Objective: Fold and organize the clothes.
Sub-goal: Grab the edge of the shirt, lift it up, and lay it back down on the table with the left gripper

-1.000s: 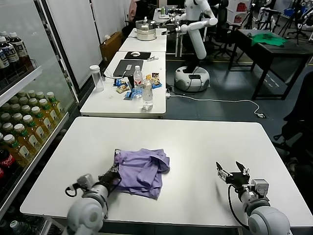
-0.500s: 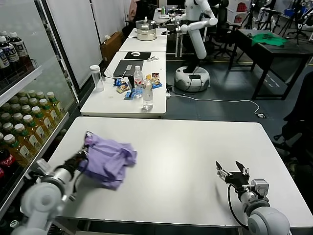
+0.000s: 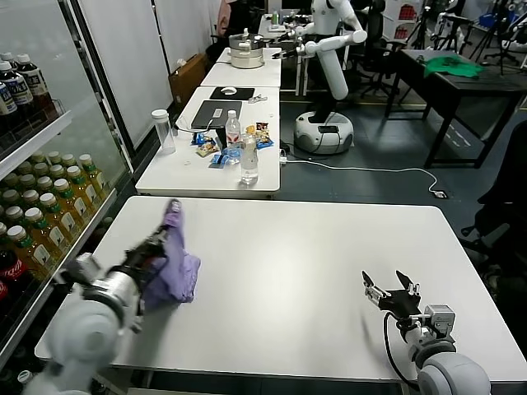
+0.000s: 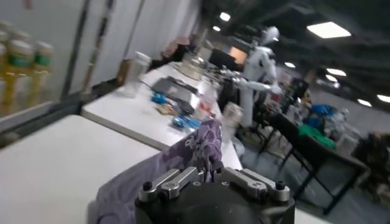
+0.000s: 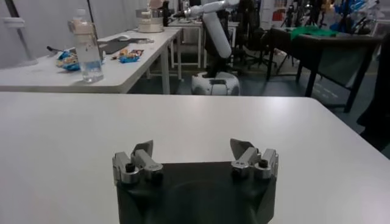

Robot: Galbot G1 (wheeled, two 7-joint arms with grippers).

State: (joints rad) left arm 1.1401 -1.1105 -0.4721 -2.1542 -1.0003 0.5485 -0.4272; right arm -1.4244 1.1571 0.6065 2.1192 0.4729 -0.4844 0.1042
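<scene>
A lavender T-shirt (image 3: 174,267) is held bunched at the left side of the white table (image 3: 313,247), gathered into a narrow hanging mass with its upper end raised above the tabletop and its lower folds seen just over, or perhaps touching, the surface; which of the two cannot be told. The left gripper (image 3: 156,245) is clamped tight on the T-shirt, and in the left wrist view a peak of the patterned fabric (image 4: 201,146) is seen pinched between the closed fingers (image 4: 173,181), the rest of the cloth trailing down to one side. The right gripper (image 3: 392,294) is parked low over the near right part of the table, well apart from the T-shirt, with its fingers (image 5: 141,152) spread wide and nothing between them. Behind the table, a second table (image 3: 181,173) is seen carrying a clear bottle (image 3: 248,161), snack packets (image 3: 210,150) and a tall cup (image 3: 162,130). A drinks fridge (image 3: 37,189) stocked with bottles is placed along the left, and a white robot (image 3: 329,66) is seen farther back.
</scene>
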